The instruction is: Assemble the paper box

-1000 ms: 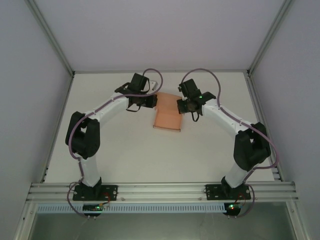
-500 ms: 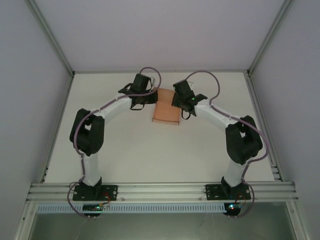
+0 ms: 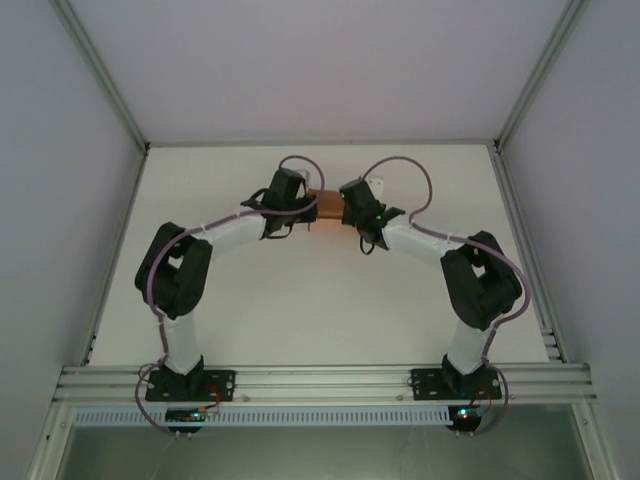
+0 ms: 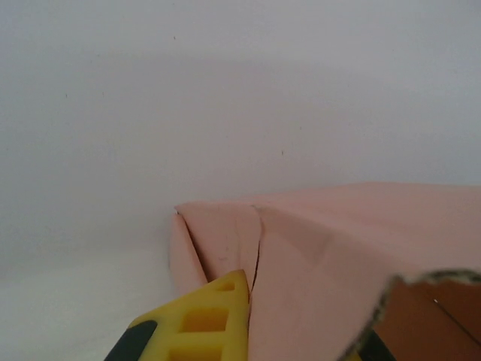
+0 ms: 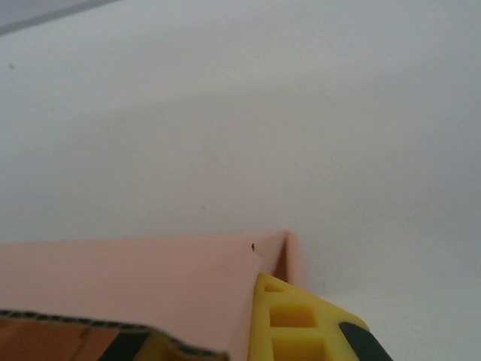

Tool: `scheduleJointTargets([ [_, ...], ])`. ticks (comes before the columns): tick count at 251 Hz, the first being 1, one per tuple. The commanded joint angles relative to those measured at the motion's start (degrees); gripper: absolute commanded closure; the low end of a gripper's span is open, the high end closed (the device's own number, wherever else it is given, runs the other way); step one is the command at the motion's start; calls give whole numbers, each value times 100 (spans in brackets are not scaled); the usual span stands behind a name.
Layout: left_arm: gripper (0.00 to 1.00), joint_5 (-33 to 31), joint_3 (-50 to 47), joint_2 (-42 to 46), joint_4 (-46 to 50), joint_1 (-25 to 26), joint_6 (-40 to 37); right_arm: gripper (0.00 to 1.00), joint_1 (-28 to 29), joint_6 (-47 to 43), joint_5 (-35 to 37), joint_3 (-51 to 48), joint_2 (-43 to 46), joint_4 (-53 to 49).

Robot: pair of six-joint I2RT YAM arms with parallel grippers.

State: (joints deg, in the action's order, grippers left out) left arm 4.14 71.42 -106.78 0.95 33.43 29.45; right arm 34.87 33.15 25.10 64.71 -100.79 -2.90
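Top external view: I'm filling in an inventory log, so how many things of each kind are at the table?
Salmon-pink paper box: 1
Grippers: 2, the left gripper and the right gripper, one at each end of the box
Total: 3

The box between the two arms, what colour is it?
The box is plain salmon pink, clearest in the left wrist view.

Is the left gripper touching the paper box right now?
Touching. In the left wrist view a yellow finger of the left gripper lies flush against the paper box, with no gap between them.
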Motion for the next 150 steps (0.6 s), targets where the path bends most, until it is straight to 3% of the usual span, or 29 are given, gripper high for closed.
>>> scheduleJointTargets([
  [1, 100, 392, -352, 147, 189, 188, -3, 95, 372, -545, 89, -577, 332, 1021],
  [33, 89, 548, -502, 345, 142, 191, -18, 95, 492, -812, 432, -1056, 563, 1363],
  [75, 63, 639, -600, 720, 300, 197, -12, 95, 640, -794, 643, -1379, 688, 1465],
  [122, 42, 573, -680, 1212, 680, 167, 6, 95, 780, -764, 857, -1645, 624, 1609],
  [150, 38, 621, -710, 1478, 971, 68, 42, 96, 817, -684, 838, -1833, 579, 1765],
])
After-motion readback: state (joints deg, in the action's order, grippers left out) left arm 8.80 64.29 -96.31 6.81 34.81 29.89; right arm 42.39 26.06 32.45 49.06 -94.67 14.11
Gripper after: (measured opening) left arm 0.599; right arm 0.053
